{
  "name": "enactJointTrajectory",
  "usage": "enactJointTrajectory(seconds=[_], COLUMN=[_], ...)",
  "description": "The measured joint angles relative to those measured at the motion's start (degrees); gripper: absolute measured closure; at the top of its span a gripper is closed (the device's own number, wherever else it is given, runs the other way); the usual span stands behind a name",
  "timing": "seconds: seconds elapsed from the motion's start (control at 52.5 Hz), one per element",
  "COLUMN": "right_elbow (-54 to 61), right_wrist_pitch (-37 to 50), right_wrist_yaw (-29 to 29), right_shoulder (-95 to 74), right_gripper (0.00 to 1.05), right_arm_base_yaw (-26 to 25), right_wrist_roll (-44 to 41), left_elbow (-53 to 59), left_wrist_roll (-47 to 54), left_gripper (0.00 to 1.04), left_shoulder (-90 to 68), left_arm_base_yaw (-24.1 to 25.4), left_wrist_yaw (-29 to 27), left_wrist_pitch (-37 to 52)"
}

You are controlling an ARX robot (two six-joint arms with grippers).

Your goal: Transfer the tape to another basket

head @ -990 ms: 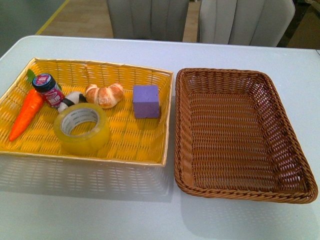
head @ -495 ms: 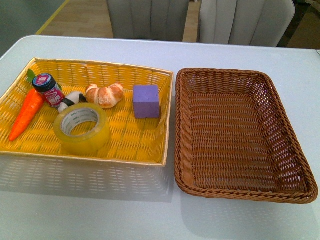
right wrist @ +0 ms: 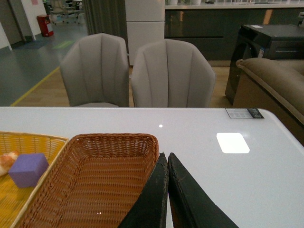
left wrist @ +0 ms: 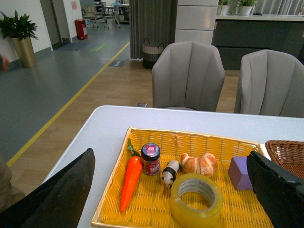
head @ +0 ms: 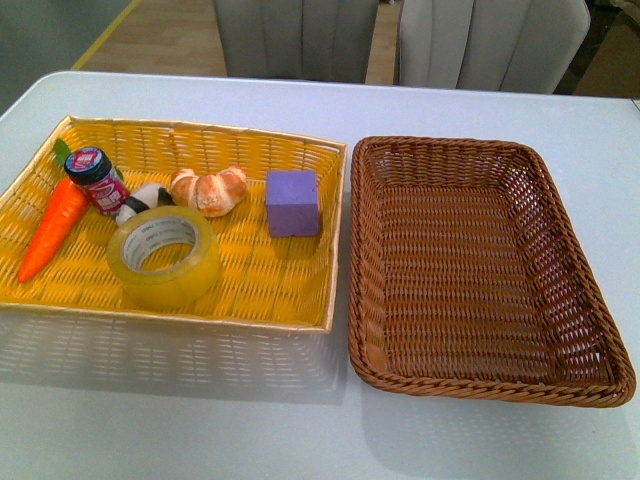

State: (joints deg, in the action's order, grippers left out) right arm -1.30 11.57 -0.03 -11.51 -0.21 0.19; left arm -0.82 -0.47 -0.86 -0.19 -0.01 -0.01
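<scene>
Zero change: tape [head: 164, 256] untouched, transfer not begun.
Left end effector [left wrist: 170, 156] gapes empty toward the yellow tray [head: 200, 127], right end effector [right wrist: 167, 156] clenched on nothing; tape lies flat inside that tray as before, brown basket [head: 470, 270] just beside it.

Bright, even light, soft shadows, a square glare patch on the table [right wrist: 266, 180], focus sharp.

Print on the tape [head: 172, 281] core and jar [head: 97, 182] label is unreadable.
</scene>
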Motion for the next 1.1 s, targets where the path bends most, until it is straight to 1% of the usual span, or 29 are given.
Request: enactJointTrajectory(seconds=[0.114, 0.171, 0.21, 0.438, 0.476, 0.552, 0.571, 0.629, 0.648, 0.724, 0.743, 0.876, 0.952, 1.01, 1.048, 1.105], right_elbow=[0.0, -0.02, -0.02, -0.02, -0.02, -0.02, -0.02, -0.02, -0.02, -0.02, -0.02, -0.02, -0.02, -0.02, -0.02, -0.02], right_wrist_pitch=[-2.08, -8.57, -10.84, -11.47, -11.47, -11.47, -11.47, -11.47, -11.47, -11.47, -11.47, -11.47, -11.5, -11.47, -11.5, -11.5], right_wrist_yaw=[0.0, -0.11, 0.07, 0.07, 0.04, 0.07, 0.07, 0.07, 0.07, 0.07, 0.07, 0.07, 0.07, 0.07, 0.09, -0.02], right_shoulder=[2.03, 6.64, 9.31, 11.08, 11.08, 11.13, 11.13, 11.13, 11.13, 11.15, 11.15, 11.15, 11.15, 11.15, 11.15, 11.15], right_gripper=[1.03, 1.03, 1.03, 1.03, 0.98, 0.84, 0.82, 0.72, 0.7, 0.56, 0.54, 0.21, 0.08, 0.09, 0.09, 0.09], right_arm_base_yaw=[0.0, 0.0, 0.0, 0.04, 0.07, 0.07, 0.07, 0.07, 0.07, 0.07, 0.07, 0.07, 0.07, 0.07, 0.09, 0.09], right_wrist_roll=[0.0, 0.0, 0.0, -0.02, -0.04, -0.04, -0.04, -0.04, -0.02, -0.02, -0.04, -0.02, 0.0, -0.02, -0.02, -0.02], left_elbow=[-0.02, 0.0, 0.0, 0.0, 0.0, 0.0, 0.0, 0.0, -0.02, -0.02, 0.0, 0.0, 0.0, -0.17, -2.08, -8.11], left_wrist_roll=[0.0, 0.02, 0.0, 0.0, 0.02, 0.02, 0.0, 0.02, 0.0, 0.0, 0.0, 0.0, 0.02, -0.13, -0.55, -1.64], left_gripper=[0.09, 0.09, 0.09, 0.09, 0.09, 0.09, 0.09, 0.09, 0.09, 0.09, 0.09, 0.09, 0.09, 0.09, 0.09, 0.09], left_shoulder=[0.0, 0.0, 0.0, 0.0, 0.0, 0.0, 0.0, 0.0, 0.0, 0.0, 0.0, 0.0, 0.0, -0.35, -2.38, -11.23], left_arm_base_yaw=[0.0, 0.0, 0.0, 0.0, 0.0, 0.0, 0.0, 0.0, 0.0, 0.0, 0.0, 0.0, 0.0, 0.15, 1.18, 2.62], left_wrist_yaw=[0.0, 0.02, 0.0, 0.02, 0.02, 0.02, 0.02, 0.02, 0.02, 0.02, 0.02, 0.02, 0.02, 0.61, 4.15, 10.14], left_wrist_pitch=[0.0, 0.0, 0.0, 0.0, 0.0, 0.0, 0.0, 0.0, 0.0, 0.0, 0.0, 0.0, 0.0, -0.44, -5.66, -18.67])
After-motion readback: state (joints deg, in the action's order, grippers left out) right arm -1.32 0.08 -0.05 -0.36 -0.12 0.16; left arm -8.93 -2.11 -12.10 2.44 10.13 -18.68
